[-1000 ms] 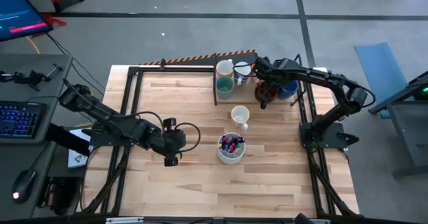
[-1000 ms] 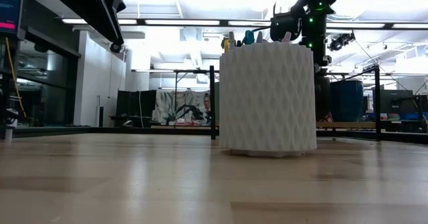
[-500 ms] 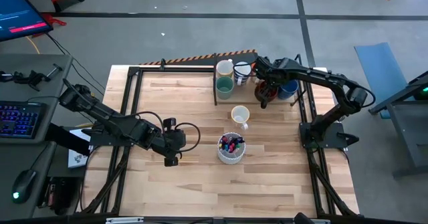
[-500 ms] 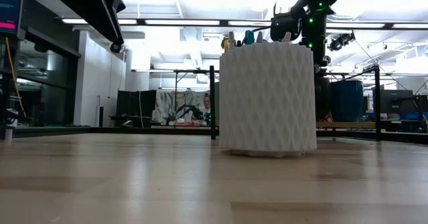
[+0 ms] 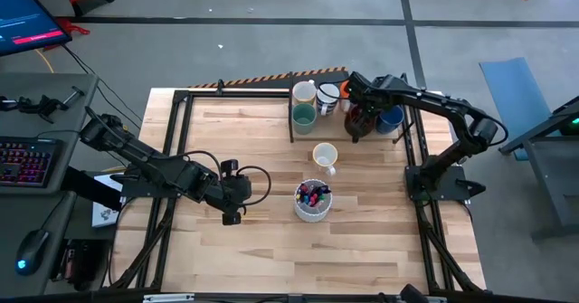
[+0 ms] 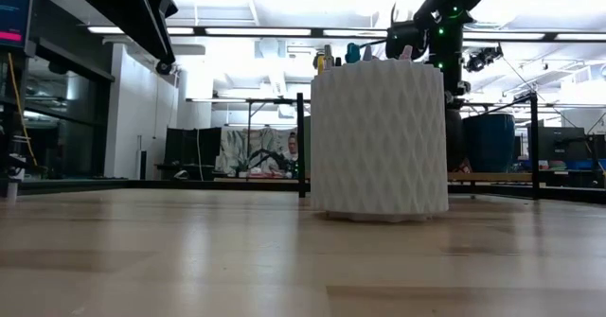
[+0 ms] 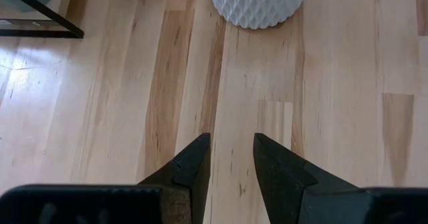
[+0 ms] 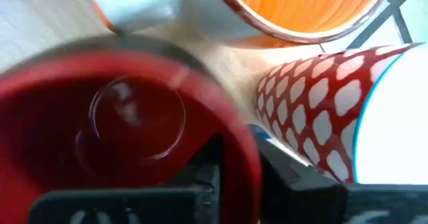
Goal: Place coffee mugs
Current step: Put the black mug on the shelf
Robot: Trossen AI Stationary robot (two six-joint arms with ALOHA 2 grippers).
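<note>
The right hand (image 5: 355, 122) is seen at the far right part of the light wooden tabletop (image 5: 262, 240), lowered over the glossy dark red round mug (image 5: 356, 125). In the right wrist view one dark finger (image 8: 200, 177) is seen inside the dark red mug (image 8: 120, 124), with the mug's wall loose between the two opening fingers. Close beside it the orange-lined mug (image 8: 301, 7) and a red-and-white patterned mug (image 8: 334, 103) are shown.

In the high view the other mugs are grouped by a black wire rack (image 5: 294, 113): a cream mug (image 5: 304, 92), a teal green mug (image 5: 304, 116), a white mug with dark markings outside and a blue mug (image 5: 391, 118). A pale yellow mug (image 5: 325, 156) stands apart, nearer the middle of the tabletop, just beyond the white faceted pen cup (image 5: 313, 200).

The left hand (image 5: 233, 214) is held over the near left part of the tabletop, its fingers (image 7: 194, 167) narrowly parted and holding nothing.
</note>
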